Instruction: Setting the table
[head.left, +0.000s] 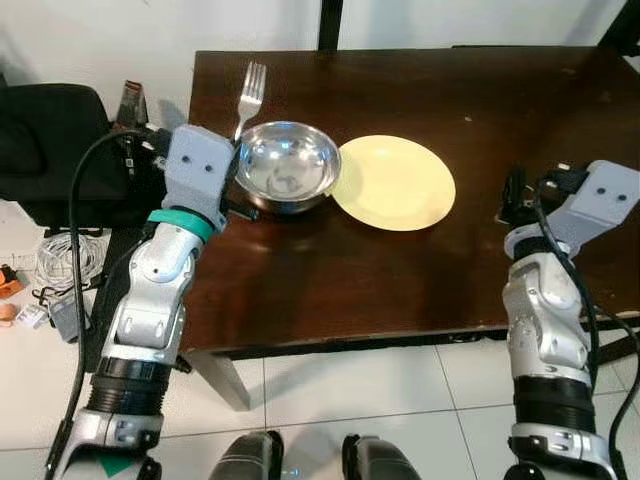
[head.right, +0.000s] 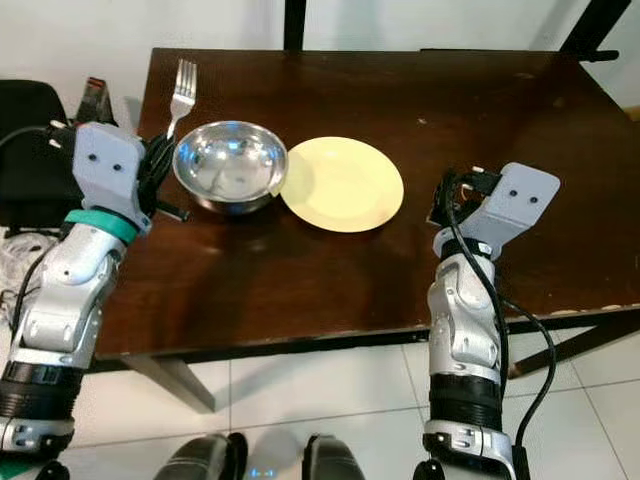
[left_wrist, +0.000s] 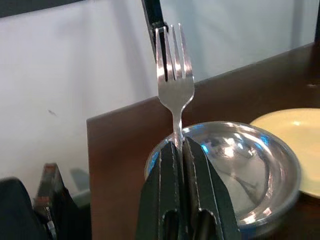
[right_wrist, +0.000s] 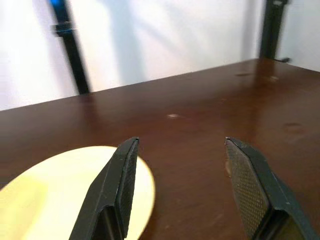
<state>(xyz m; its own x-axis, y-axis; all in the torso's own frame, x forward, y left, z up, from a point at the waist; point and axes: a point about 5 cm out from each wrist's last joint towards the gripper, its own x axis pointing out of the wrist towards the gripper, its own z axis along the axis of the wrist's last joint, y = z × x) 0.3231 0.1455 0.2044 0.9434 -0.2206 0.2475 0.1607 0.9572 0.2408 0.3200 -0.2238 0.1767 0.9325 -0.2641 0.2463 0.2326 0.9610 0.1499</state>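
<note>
A dark wooden desk stands against a white wall; the left gripper, at the desk's left edge, is clamped on a fork held tines-up; just beside it a steel bowl touches a yellow plate; the right gripper hovers with fingers apart near the plate; cables lie on the floor.

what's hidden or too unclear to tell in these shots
- Fork handle: in the left wrist view it vanishes between the fingers of the left gripper; in the head views the wrist housing covers it.
- Bowl near-left rim: behind the left gripper in the left eye view.
- Plate: cut off by the frame edge in the right wrist view, behind the open right gripper.
- Clutter on the floor beside the table: too small to identify.
</note>
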